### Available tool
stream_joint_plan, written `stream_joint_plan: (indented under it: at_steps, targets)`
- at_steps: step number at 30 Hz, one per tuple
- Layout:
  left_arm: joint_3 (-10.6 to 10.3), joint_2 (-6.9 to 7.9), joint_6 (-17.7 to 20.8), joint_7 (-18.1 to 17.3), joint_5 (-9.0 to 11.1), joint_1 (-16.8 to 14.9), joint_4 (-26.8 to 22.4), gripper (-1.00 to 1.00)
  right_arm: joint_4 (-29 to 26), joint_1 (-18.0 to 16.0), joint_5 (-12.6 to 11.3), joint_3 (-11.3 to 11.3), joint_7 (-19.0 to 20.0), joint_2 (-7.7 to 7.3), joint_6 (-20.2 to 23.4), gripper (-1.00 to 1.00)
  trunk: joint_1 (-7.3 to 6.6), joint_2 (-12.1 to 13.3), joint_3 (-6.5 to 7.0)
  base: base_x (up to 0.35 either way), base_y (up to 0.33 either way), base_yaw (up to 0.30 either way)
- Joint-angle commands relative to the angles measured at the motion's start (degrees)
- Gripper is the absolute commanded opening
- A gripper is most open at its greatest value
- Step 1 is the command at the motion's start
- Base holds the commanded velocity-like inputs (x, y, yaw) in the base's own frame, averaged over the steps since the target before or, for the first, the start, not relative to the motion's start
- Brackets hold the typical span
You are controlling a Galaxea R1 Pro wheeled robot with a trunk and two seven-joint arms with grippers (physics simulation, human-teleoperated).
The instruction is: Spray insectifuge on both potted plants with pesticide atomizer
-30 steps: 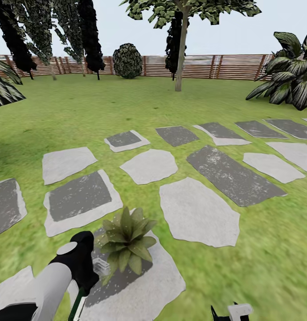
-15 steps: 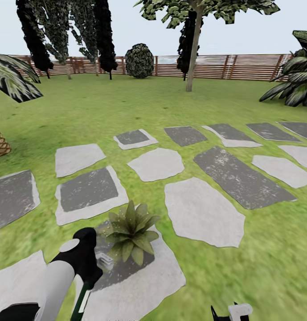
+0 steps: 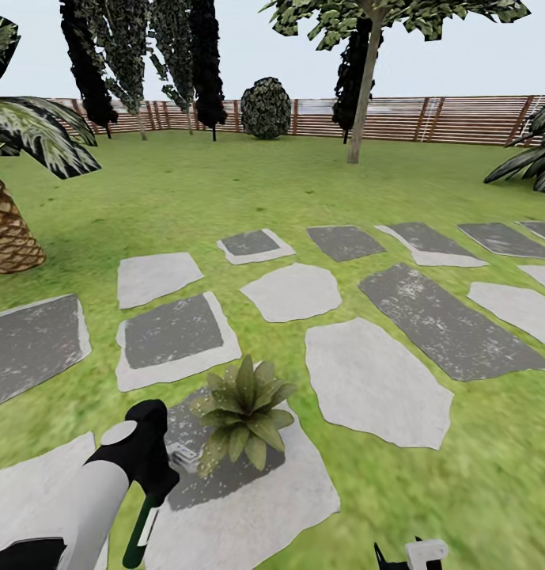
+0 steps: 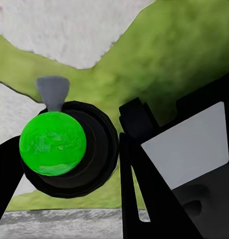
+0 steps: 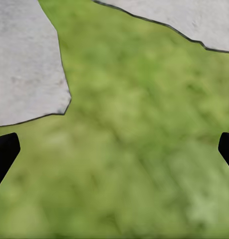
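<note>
One potted plant (image 3: 244, 413), a low rosette of broad green leaves, stands on a grey slab (image 3: 248, 507) close in front of me. My left gripper (image 3: 156, 477) is shut on the pesticide atomizer (image 3: 142, 529). Its dark green body with the white stripe hangs down, and its white head (image 3: 183, 456) sits just beside the plant's leaves. In the left wrist view the atomizer (image 4: 62, 149) shows end-on between the black fingers (image 4: 139, 164). My right gripper (image 5: 114, 149) is open over bare grass, low at my right (image 3: 410, 554). The second potted plant is out of view.
Grey stepping slabs (image 3: 379, 380) spread across the lawn ahead. A scaly palm trunk (image 3: 9, 229) stands at the left and dark-leaved fronds (image 3: 533, 158) at the right edge. A tree (image 3: 365, 87) and a round bush (image 3: 266, 108) stand before the wooden fence (image 3: 462, 119).
The head view has swung to the left, bringing the palm trunk into sight. The left arm still holds the atomizer beside the plant; the right gripper keeps its place.
</note>
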Motion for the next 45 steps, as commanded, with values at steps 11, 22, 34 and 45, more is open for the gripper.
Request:
stream_joint_plan:
  at_steps: [11,22,34,45]
  targets:
    - [-0.1,-1.37,0.7,-0.7,-0.7,-0.4,-0.1,-1.0,0.1,0.0,0.4,-0.5,0.1,-0.01,-0.2,1.0,-0.01,0.0,-0.05,0.21,-0.083,0.044]
    - [-0.1,-1.37,0.7,-0.7,-0.7,-0.4,-0.1,-1.0,0.0,0.0,0.5,-0.5,0.1,-0.01,-0.2,1.0,-0.01,0.0,-0.05,0.037,-0.267,0.142]
    - [0.4,-1.32,0.7,-0.8,-0.7,-0.4,-0.1,-1.0,0.1,0.0,0.5,-0.5,0.1,-0.01,-0.2,1.0,-0.01,0.0,-0.05,-0.015,-0.041,0.165]
    - [0.1,-1.37,0.8,-0.8,-0.7,-0.3,-0.1,-1.0,0.0,0.0,0.5,-0.5,0.1,-0.01,-0.2,1.0,-0.01,0.0,-0.38,0.13,-0.116,0.205]
